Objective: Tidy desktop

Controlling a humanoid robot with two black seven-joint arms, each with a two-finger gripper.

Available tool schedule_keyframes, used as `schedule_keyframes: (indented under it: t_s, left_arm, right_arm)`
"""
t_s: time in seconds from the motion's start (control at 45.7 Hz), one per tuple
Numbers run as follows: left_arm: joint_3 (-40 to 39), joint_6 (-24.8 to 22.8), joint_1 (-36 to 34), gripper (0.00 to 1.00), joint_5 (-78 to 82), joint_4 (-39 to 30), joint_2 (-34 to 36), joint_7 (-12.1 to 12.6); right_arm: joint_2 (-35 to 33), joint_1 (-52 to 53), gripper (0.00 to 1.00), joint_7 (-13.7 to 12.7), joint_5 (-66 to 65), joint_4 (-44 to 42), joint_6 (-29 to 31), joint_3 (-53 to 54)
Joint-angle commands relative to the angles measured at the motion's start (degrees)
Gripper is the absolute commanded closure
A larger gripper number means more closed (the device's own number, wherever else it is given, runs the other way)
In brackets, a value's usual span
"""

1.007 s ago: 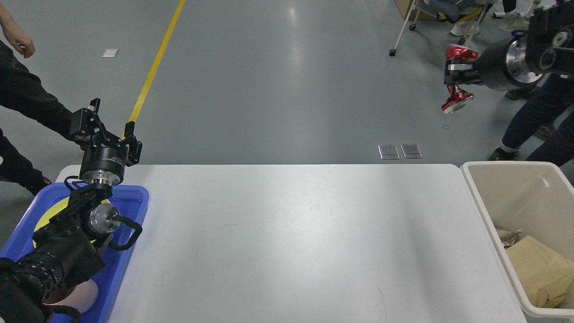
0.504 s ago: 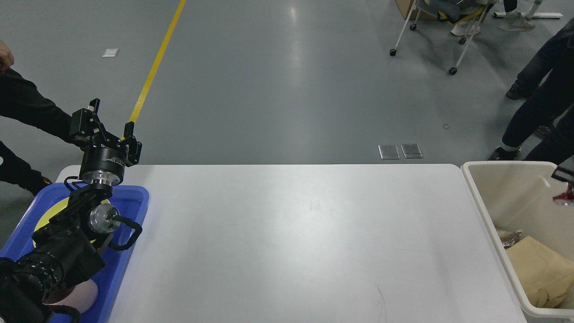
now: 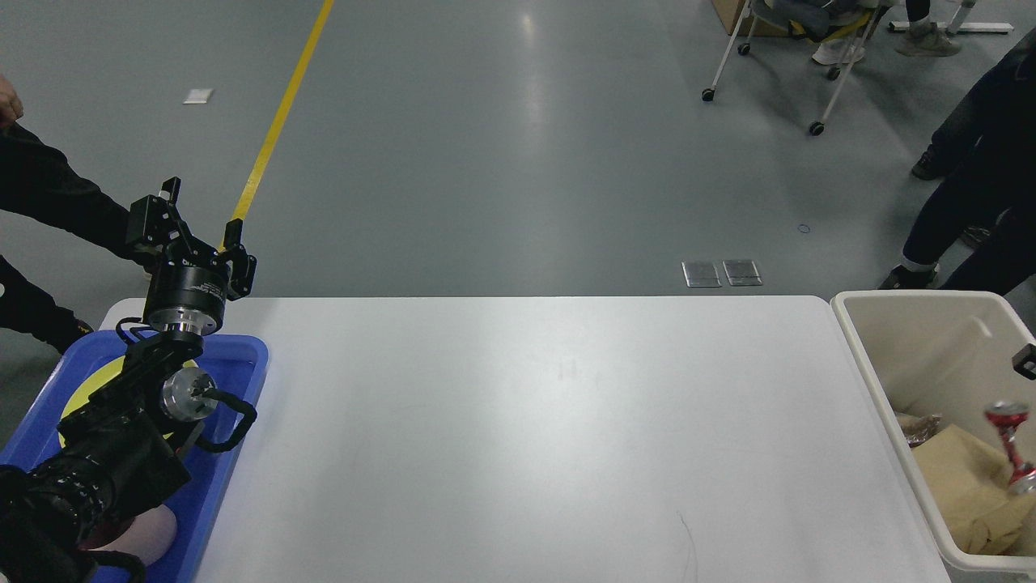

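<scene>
The desktop [image 3: 518, 437] fills the middle of the head view, a white top with rounded corners, and nothing is seen lying on its surface. At its left end a blue tray [image 3: 243, 356] rests partly over the corner, with a yellow disc [image 3: 85, 389] inside it. At its right end a beige bin [image 3: 882, 364] stands just beside the edge.

Inside the bin a crushed red can [image 3: 1010, 447] is seen, its long axis running roughly up and down in the view with a slight lean, above or against brown paper [image 3: 963, 478]; whether it is resting or falling cannot be told. A small crinkled wrapper [image 3: 919, 427] lies next to the paper.

The left gripper [image 3: 194, 231] is raised above the far left corner of the desktop, over the tray's far end, its fingers spread apart and nothing held between them. The can lies far to the right of it, across the whole width of the top. Only a small dark piece [image 3: 1026, 361] shows at the right edge above the bin; it is probably part of the right arm, but the right gripper itself cannot be made out, so its state is not known.

The tidying is judged to be nearly or fully done. Should anything in the bin need handling, the right arm is judged the nearer one.
</scene>
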Motion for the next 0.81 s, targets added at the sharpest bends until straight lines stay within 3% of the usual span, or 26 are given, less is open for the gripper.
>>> schedule_keyframes:
  t_s: [0.0, 0.153, 0.35, 0.482, 0.613, 0.788]
  left_arm:
    - [0.00, 0.00, 0.00, 0.04, 0.00, 0.00, 0.00, 0.00]
    - [0.00, 0.00, 0.00, 0.04, 0.00, 0.00, 0.00, 0.00]
    - [0.00, 0.00, 0.00, 0.04, 0.00, 0.00, 0.00, 0.00]
    - [0.00, 0.00, 0.00, 0.04, 0.00, 0.00, 0.00, 0.00]
    - [0.00, 0.00, 0.00, 0.04, 0.00, 0.00, 0.00, 0.00]
    - [0.00, 0.00, 0.00, 0.04, 0.00, 0.00, 0.00, 0.00]
  right_arm:
    - [0.16, 0.32, 0.00, 0.10, 0.00, -0.13, -0.22, 6.03]
    - [0.86, 0.76, 0.00, 0.19, 0.00, -0.04, -0.22, 22.54]
    - [3.06, 4.27, 0.00, 0.63, 0.00, 1.80, 0.83, 54.88]
    - [3.50, 3.84, 0.00, 0.71, -0.09, 11.89, 1.10, 72.03]
    - [3.15, -0.29, 0.00, 0.80, -0.18, 23.59, 2.76, 79.95]
    - [3.50, -1.35, 0.00, 0.98, -0.18, 24.75, 10.32, 87.24]
